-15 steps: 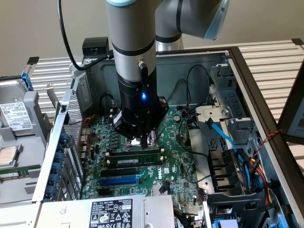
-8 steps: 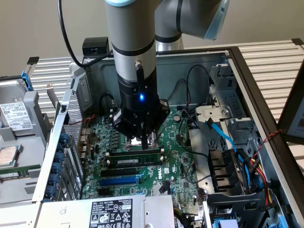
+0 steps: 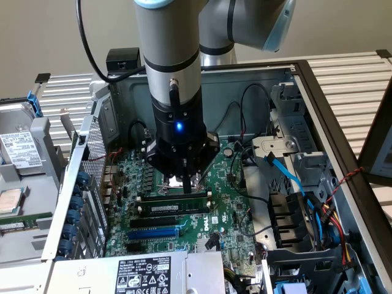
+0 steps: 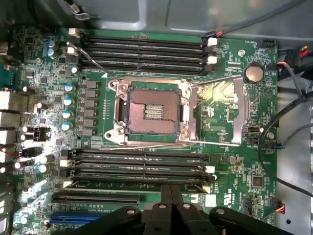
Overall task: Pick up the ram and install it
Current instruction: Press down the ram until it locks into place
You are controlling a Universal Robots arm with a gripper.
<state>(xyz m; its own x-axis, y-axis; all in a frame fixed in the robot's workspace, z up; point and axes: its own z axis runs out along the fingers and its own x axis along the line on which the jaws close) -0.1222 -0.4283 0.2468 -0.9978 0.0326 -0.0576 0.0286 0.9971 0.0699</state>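
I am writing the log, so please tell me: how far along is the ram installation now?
Done, it seems: the ram already stands in a black slot near the CPU socket. In hand: the gripper hangs right over it. Left: I cannot tell whether the ram is fully seated and clipped.

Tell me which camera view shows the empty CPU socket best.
The wrist view: the CPU socket lies whole and uncovered, mid-board. In the exterior view the claw stands before it and hides most of it.
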